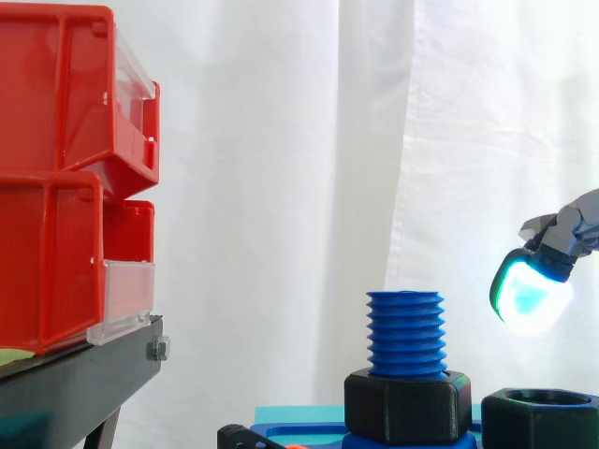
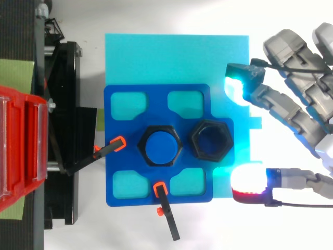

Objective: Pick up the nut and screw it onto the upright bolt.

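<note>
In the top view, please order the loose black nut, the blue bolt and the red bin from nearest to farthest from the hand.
1. The loose black nut: on the blue plate, just left of the open hand.
2. The blue bolt: upright, left of that nut.
3. The red bin: at the far left edge.

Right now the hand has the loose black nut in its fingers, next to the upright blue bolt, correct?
Not quite. The top view shows the loose black nut lying on the blue plate next to the upright blue bolt; the hand is open, apart from it.
</note>
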